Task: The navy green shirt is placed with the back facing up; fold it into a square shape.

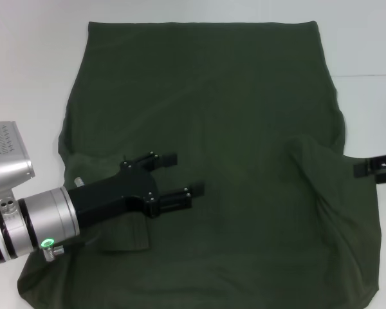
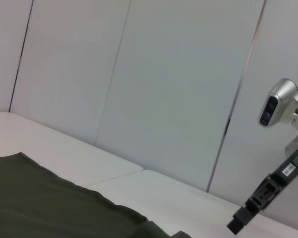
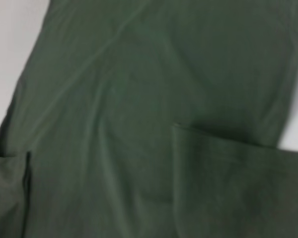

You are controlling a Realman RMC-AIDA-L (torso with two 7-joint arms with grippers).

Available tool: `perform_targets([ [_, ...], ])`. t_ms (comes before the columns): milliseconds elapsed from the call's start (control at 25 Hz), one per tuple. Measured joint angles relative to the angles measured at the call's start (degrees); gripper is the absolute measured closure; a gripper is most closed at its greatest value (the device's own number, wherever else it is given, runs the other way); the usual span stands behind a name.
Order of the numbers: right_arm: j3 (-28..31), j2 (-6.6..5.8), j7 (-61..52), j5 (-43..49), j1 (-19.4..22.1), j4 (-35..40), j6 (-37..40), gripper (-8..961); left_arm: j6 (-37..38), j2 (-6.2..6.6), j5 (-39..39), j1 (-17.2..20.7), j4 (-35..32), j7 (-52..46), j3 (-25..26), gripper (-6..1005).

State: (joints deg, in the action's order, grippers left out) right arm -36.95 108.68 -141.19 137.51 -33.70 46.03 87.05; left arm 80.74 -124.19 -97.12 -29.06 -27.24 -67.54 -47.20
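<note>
**Shirt Fold: Both Sleeves Turned Inward, Grippers Off the Cloth**

The navy green shirt (image 1: 206, 116) is lying spread on the white table (image 1: 26, 71), filling most of the head view, with its straight far edge toward the wall. The sleeve on the robot's left (image 1: 119, 235) is lying folded inward over the body panel, and the sleeve on the right (image 1: 309, 164) is lying turned inward as well, forming an angled flap. This placement is narrowing the outline toward a rectangle, which is judged to be the preparation for folding it into a square.

The left gripper (image 1: 180, 175) is hanging over the shirt's left-centre area with its two fingers spread apart and nothing between them; it is released. Whether it is touching the fabric cannot be determined. The right gripper (image 1: 379, 168) is sitting at the shirt's right border, just beside the turned-in sleeve. It is positioned where it could take that edge, but the frame is cutting it off, so whether its fingers are parted or closed cannot be determined.

Hidden or unclear items:
- The near hem or collar edge is running out of the head view.
- The left arm is covering part of the left sleeve fold.
- The right wrist view is showing only cloth, folded edges and some white table.
- The left wrist view is showing mainly wall panels, a strip of shirt and the other arm in the distance.
</note>
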Motion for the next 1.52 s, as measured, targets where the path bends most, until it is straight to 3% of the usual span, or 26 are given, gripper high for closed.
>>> perform_targets([
  [240, -0.38, -0.48, -1.45, 3.33, 0.62, 0.11, 0.11, 222, 0.08, -0.09, 0.0, -0.05, 0.08, 0.02, -0.09, 92],
  [640, -1.08, 1.51, -3.19, 11.83, -2.08, -0.25, -1.86, 225, -0.03, -0.14, 0.0, 0.19, 0.64, 0.05, 0.08, 91],
  [1120, -3.72, 2.34, -4.6, 13.7, -3.3, -1.32, -4.49, 227, -0.03, -0.08, 0.0, 0.34, 0.7, 0.18, 0.14, 92],
  [1520, -4.27, 2.24, -4.62, 13.76, -3.48, -2.77, -5.3, 226, -0.2, -0.08, 0.0, 0.42, 0.7, 0.22, 0.27, 92],
])
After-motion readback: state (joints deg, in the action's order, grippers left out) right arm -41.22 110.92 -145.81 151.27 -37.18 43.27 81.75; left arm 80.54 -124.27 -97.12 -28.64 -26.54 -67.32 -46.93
